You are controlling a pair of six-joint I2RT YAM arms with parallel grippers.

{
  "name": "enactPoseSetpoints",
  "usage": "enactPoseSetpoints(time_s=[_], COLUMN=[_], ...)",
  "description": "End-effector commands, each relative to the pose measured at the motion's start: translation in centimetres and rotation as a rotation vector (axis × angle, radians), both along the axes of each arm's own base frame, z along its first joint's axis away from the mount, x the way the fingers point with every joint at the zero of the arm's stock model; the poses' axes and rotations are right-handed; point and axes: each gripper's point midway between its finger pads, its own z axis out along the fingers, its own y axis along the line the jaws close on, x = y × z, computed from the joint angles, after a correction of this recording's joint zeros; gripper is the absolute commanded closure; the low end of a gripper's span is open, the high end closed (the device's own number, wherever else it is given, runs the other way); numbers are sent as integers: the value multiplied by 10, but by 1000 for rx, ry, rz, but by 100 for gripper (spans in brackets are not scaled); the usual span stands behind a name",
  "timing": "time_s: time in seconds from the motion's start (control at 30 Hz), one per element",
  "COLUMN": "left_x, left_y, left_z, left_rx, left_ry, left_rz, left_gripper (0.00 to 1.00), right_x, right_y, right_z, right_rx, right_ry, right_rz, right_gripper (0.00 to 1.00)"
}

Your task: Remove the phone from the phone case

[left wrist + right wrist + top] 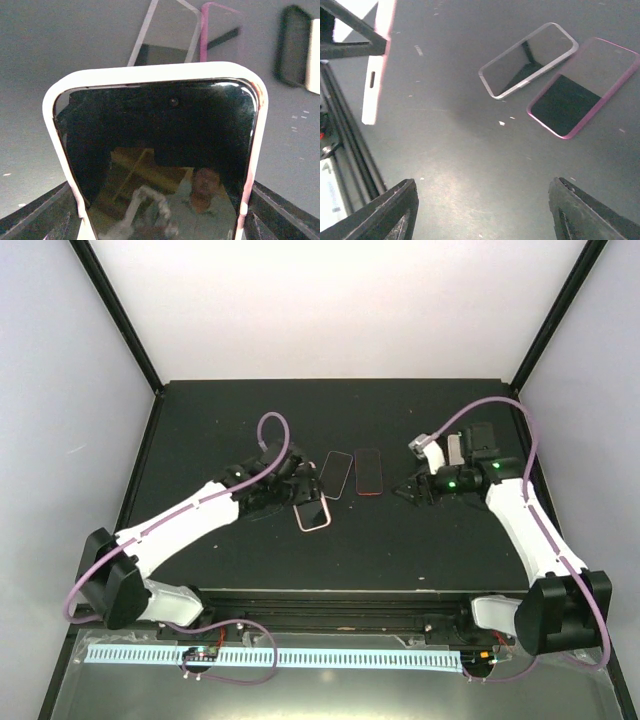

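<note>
The phone (160, 150) lies face up in a white phone case (150, 72) with pink-tinged edges, just left of the table's middle (312, 515). My left gripper (160, 205) is shut across the case's width, with a dark finger (40, 215) against each long side. In the top view it (296, 494) sits at the phone's far-left end. The phone is seated inside the case. My right gripper (482, 210) hangs open over bare table with nothing between its fingers, to the right of the phones (408, 492). The case's side edge (375, 75) shows at the upper left of the right wrist view.
Two other phones lie side by side just beyond the held one: a clear-rimmed one (337, 473) (527, 60) and a pink-rimmed one (369, 471) (582, 87). The black table (250, 410) ends at a rail along the near edge (330, 600).
</note>
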Motion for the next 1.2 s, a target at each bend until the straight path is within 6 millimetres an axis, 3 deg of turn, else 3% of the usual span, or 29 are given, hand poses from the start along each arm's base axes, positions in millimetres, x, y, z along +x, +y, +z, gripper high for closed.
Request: enactPoseSetpoints(time_s=[0.0,0.1,0.2,0.37,0.6,0.87,1.07,1.17], left_x=[9,2,-4,-5,-6,-9,-9,-8], left_y=[-45,-62,-63,-61,-59,-48,-48,-51], left_z=[77,96,116,119,120,124,125,125], left_rx=[-191,-222,-256,-276,-270,-292,-304,-302], left_ry=[-242,-333,-385,-388,-374,-392,-391,-394], left_rz=[9,-4,15,85,131,171,175,169], left_gripper=[33,33,33,32,33,34,33,23], right_x=[-12,-19,-20,-22,-32,-37,-40,-42], right_y=[38,62,80,101,133,145,149,152], right_z=[18,23,29,42,44,35,32,32], right_rx=[-8,4,-2,64,44,16,25,45], right_ry=[0,48,64,107,116,121,139,150], right_rz=[97,150,177,187,283,309,332,343], right_gripper=[29,32,36,39,47,55,71,83])
